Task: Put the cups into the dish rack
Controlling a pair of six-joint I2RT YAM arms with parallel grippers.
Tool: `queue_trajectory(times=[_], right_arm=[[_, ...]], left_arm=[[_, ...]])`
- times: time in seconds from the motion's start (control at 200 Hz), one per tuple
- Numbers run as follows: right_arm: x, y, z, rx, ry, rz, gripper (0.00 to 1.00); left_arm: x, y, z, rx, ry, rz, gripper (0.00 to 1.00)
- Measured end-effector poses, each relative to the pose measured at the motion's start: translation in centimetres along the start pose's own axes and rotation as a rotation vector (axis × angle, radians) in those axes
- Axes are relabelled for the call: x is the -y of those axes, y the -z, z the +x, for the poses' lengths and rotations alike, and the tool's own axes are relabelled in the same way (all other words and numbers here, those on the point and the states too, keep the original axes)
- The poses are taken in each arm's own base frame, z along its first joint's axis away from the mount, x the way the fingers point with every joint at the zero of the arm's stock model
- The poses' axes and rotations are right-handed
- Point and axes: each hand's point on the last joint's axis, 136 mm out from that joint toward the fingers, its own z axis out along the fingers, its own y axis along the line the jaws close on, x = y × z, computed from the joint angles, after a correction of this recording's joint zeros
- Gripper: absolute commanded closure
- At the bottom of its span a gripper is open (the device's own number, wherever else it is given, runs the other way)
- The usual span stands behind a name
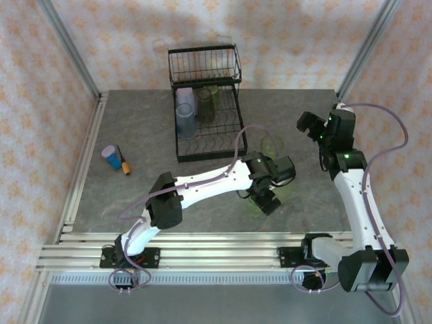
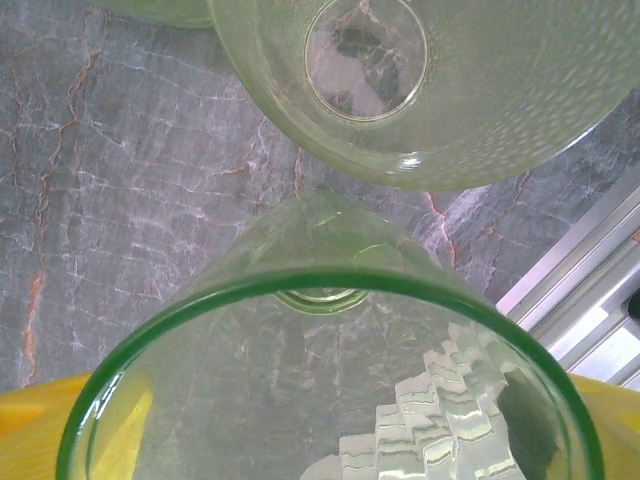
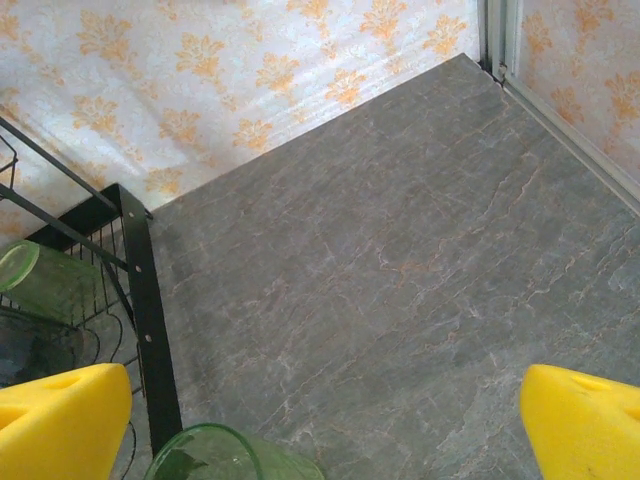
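My left gripper [image 1: 264, 199] hangs open over a light green cup [image 1: 255, 204] standing near the table's front. In the left wrist view that cup [image 2: 300, 250] sits between the yellow fingers [image 2: 30, 425], with its rim close to the camera. A second green cup [image 2: 470, 110] stands just beyond it and shows again from above [image 1: 285, 191]. A third green cup [image 1: 272, 145] stands right of the dish rack [image 1: 202, 145]. The rack holds a pale lavender-blue cup [image 1: 185, 113], a dark grey one [image 1: 206, 108] and a green one [image 1: 213, 91]. My right gripper [image 1: 309, 125] is open and holds nothing.
A small blue-purple cylinder [image 1: 110, 156] and an orange-yellow item [image 1: 126, 166] lie at the left of the table. Aluminium rails [image 1: 216, 246] run along the near edge. The right wrist view has the rack's corner [image 3: 140, 290], the third cup's rim [image 3: 225, 450] and bare table [image 3: 400, 280].
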Motion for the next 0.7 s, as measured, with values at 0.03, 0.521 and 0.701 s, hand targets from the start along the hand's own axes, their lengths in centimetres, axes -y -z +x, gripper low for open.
queue_trajectory(times=[0.03, 0.521, 0.701], right_arm=[[0.0, 0.0, 0.0, 0.0, -0.001, 0.0, 0.01], [-0.6, 0.4, -0.2, 0.007, -0.009, -0.035, 0.01], [-2.9, 0.7, -0.2, -0.001, -0.072, -0.167, 0.01]], left_arm=[[0.0, 0.0, 0.0, 0.001, -0.001, 0.0, 0.09], [-1.1, 0.9, 1.6, -0.004, 0.016, 0.026, 0.18], [-5.0, 5.4, 2.9, 0.165, 0.096, 0.076, 0.2]])
